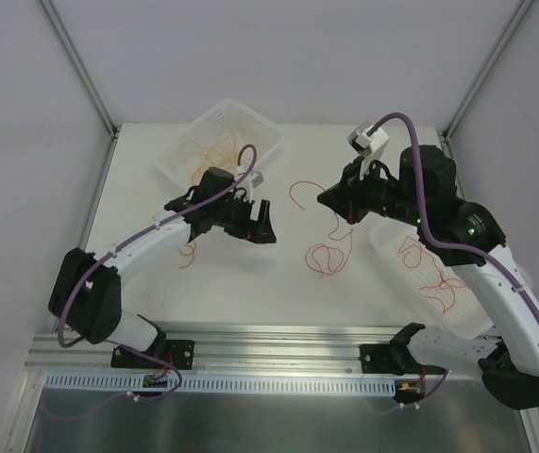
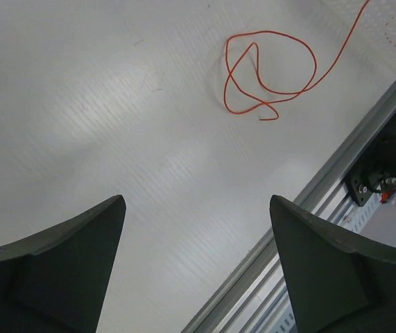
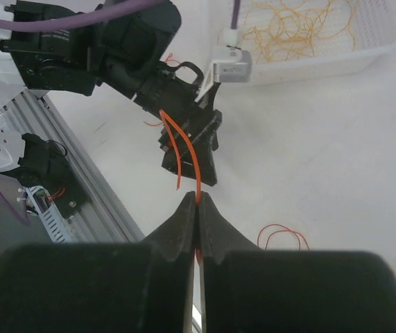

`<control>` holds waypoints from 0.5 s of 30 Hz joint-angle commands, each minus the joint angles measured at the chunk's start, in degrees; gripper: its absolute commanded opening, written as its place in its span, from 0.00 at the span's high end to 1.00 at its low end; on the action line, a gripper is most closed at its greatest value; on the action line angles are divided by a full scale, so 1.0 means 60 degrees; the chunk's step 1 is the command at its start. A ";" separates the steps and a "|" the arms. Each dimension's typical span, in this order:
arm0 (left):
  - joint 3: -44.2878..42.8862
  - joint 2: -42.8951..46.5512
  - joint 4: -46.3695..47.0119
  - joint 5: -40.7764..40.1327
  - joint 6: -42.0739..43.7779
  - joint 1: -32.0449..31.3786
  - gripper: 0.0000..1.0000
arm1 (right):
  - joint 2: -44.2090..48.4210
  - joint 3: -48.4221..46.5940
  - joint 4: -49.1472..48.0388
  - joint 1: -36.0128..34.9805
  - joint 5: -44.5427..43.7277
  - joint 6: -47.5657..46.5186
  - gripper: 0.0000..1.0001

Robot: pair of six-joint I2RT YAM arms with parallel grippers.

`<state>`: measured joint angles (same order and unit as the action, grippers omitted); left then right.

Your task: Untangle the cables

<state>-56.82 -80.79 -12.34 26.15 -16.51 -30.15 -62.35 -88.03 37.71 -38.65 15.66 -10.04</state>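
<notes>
One orange cable (image 3: 189, 154) pinched in right tool (image 3: 198, 202).

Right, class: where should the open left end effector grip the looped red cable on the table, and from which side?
Probably the short free tail of the looped red cable, from above: it lies flat on the table, and the tail is a single strand clear of crossings.

Reaching in from both lower corners of the top view, meeting near centre frame.
Stretched low along the left arm (image 1: 146, 236) to a left gripper (image 1: 258, 223) spread wide and holding nothing; folded high at the right arm (image 1: 496, 274), with the right gripper (image 3: 196, 199) pinched tight on an orange cable (image 3: 196, 184).
</notes>
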 commanded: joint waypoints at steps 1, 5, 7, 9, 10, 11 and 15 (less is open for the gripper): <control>-0.0958 -0.1296 0.0605 0.0255 0.0774 -0.0701 0.15 | 0.0371 0.0403 -0.0543 0.0026 -0.0339 0.0282 0.99; -0.2071 -0.3154 0.0753 0.0226 0.0906 -0.1200 0.17 | 0.0664 0.0740 -0.0515 0.0026 -0.0720 0.0356 0.99; -0.2745 -0.3685 0.0767 0.0343 0.0965 -0.1433 0.19 | 0.0752 0.0901 -0.0470 0.0026 -0.0837 0.0385 0.99; -0.3257 -0.4342 0.0796 0.0518 0.1198 -0.1610 0.20 | 0.0840 0.0989 -0.0383 0.0026 -0.0838 0.0428 0.99; -0.3419 -0.4535 0.0811 0.0606 0.1286 -0.1726 0.23 | 0.0869 0.1048 -0.0339 0.0012 -0.0823 0.0458 0.99; -0.3537 -0.4900 0.0811 0.0694 0.1360 -0.1771 0.24 | 0.0884 0.1092 -0.0338 0.0012 -0.0837 0.0487 0.99; -0.4122 -0.5648 0.0841 0.1221 0.1449 -0.1845 0.32 | 0.1001 0.1209 -0.0280 0.0012 -0.0837 0.0575 0.99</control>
<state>-78.08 -112.62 -8.43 29.39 -10.46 -40.80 -57.41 -81.14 37.50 -38.65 11.22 -7.86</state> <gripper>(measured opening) 0.696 0.018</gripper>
